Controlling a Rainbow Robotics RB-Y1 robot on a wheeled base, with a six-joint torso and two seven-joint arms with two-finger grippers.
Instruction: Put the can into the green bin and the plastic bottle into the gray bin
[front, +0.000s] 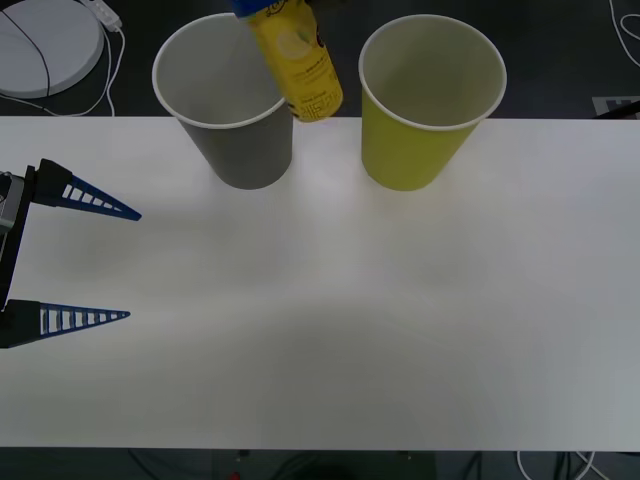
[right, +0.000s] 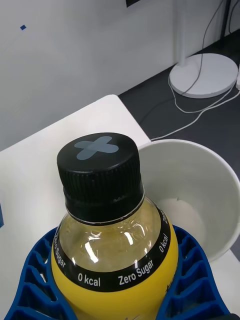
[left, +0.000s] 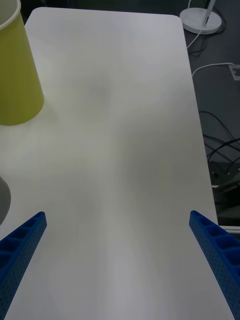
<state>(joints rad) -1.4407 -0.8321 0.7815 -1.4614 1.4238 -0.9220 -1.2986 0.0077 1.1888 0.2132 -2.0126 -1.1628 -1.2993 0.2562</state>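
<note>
Your desk (front: 330, 340) is the largest thing here, a white top with bare surface across most of it. Take the gray bin (front: 240, 110) as your landmark: it stands upright at the far edge of the desk, left of centre in the front view, and what you can see of its pale inside holds nothing. The green bin (front: 425, 110) stands upright just to the right of the gray bin, apart from it with a gap of desk between them, and its pale inside also looks bare as far as the front view shows.

The plastic bottle (right: 112, 235) hangs in the air over the right part of the gray bin's rim, tilted, with its bottom end pointing toward the gap between the two bins. Its black cap with the gray cross faces the right wrist camera, and the gray bin's open mouth sits just beyond and below it.

Your right pincer (right: 115, 300) is pinching the plastic bottle, one blue ribbed finger on each side of the yellow body below the black label band.

Your left pincer (front: 130, 265) hovers high over the desk well to the left of and nearer than the gray bin, fingers spread wide and holding nothing, tips pointing toward the middle of the desk.
</note>
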